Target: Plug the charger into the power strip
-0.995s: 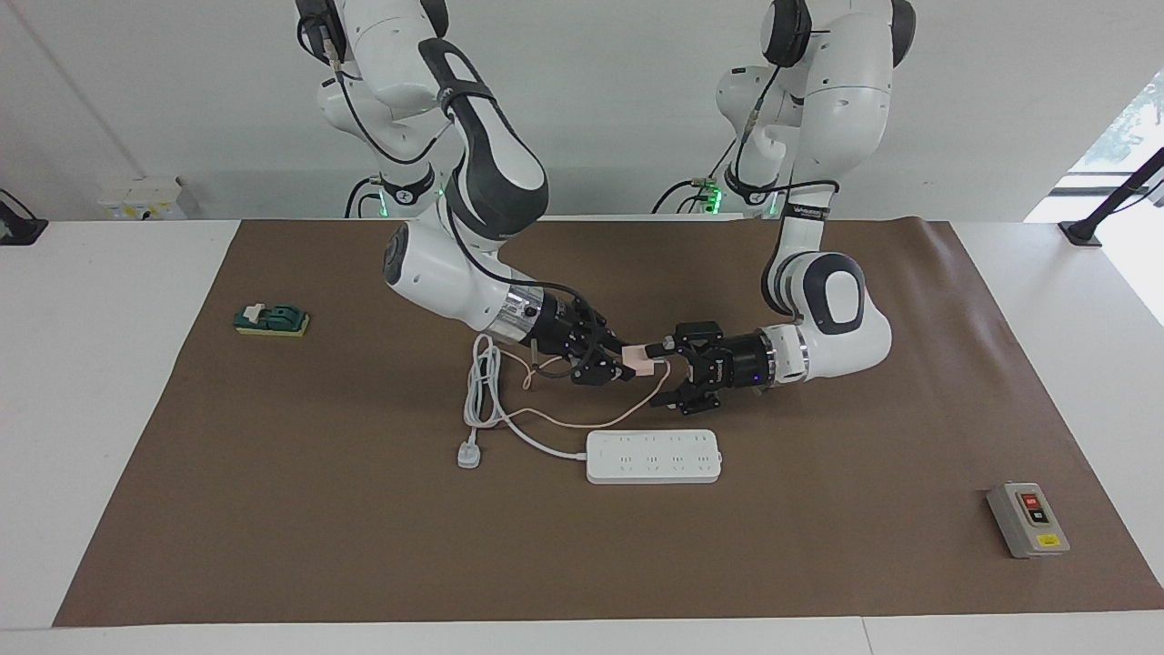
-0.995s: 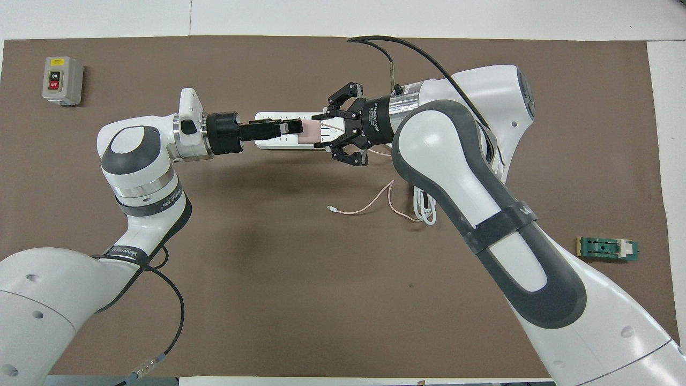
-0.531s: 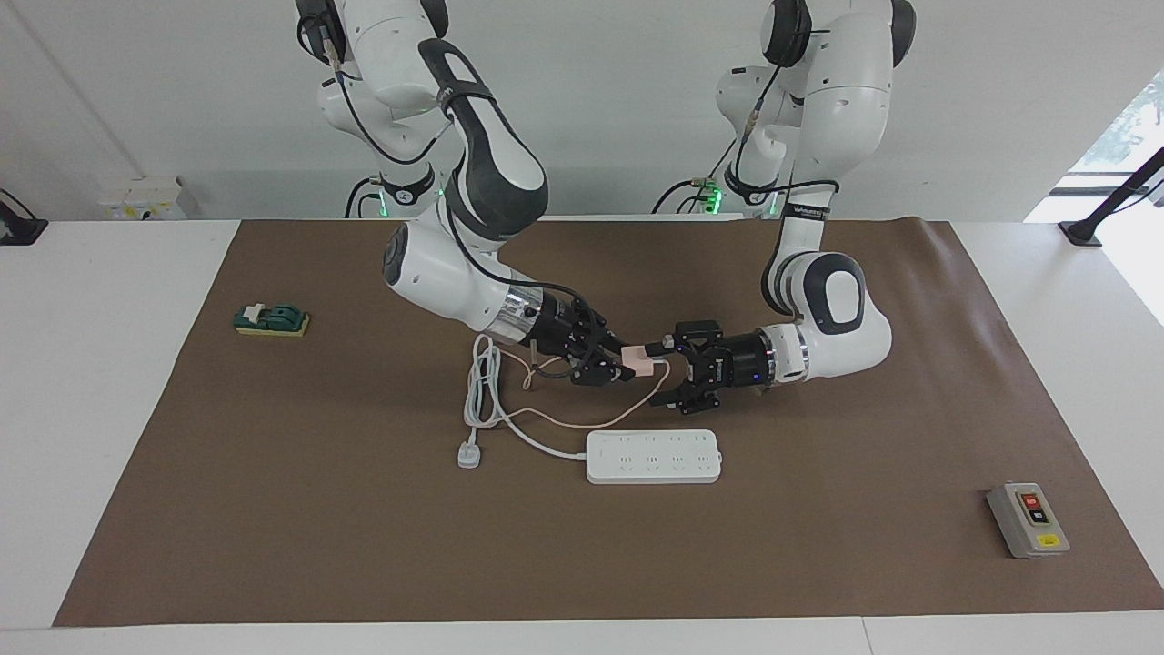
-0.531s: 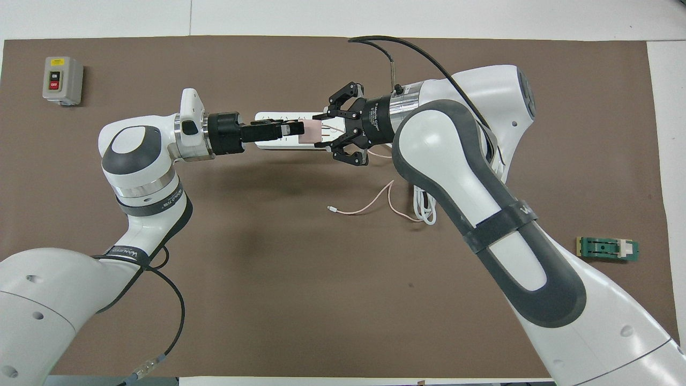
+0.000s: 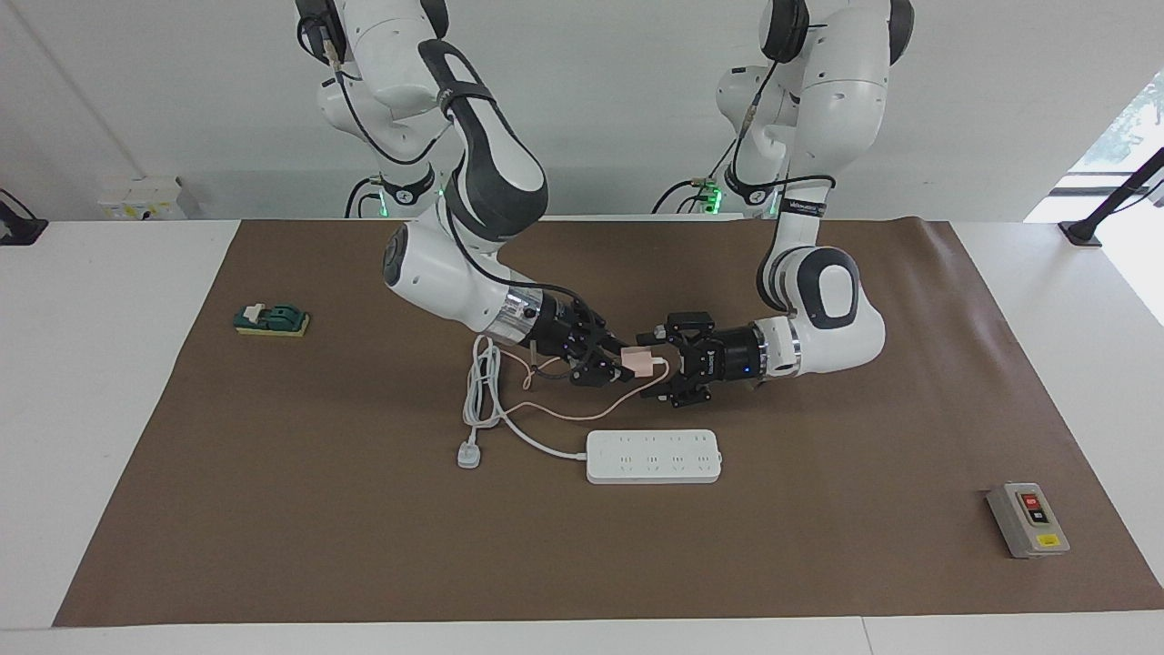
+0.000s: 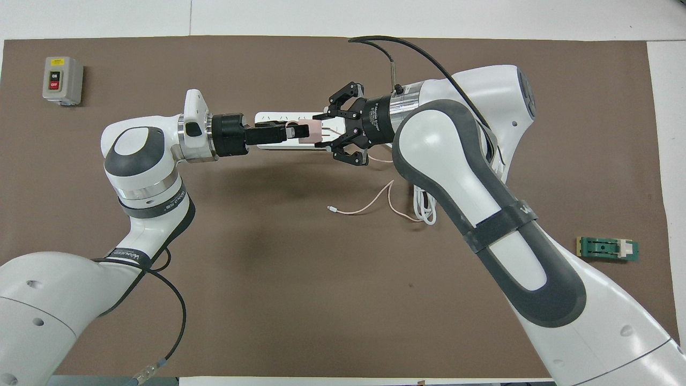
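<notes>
Facing view shows the deal pretty clearly: the charger (image 5: pixel 642 361) is up in the air, a small pink cube pinched in the right hand (image 5: pixel 618 363), which is closed on it from the right arm's end. The left hand (image 5: pixel 657 366) sits right at the cube's other face with its fingers spread wide either side of it, not gripping yet as far as I can tell. So it looks like a handover mid-air.

The bit that matters: the power strip (image 5: pixel 653 456) lies flat on the bench (image 5: pixel 818 564), below the charger and about as far from the robots as both hands. Its long axis runs toward the two arms' ends of the bench, sockets facing up. In the overhead view the charger (image 6: pixel 308 131) and both hands sit right over the strip (image 6: pixel 273 116), so whoever ends up with the cube mostly just needs to go down, prongs pointing at the sockets. Can't see which way the prongs face.

The thin pink cable (image 5: pixel 582 416) hangs off the charger and loops across the bench between the hands and the strip, next to the strip's coiled white cord (image 5: pixel 482 387). I'd guess that could snag or drag. The grey button box (image 5: pixel 1028 519) and the green block (image 5: pixel 271 319) are well apart, out of the way.
</notes>
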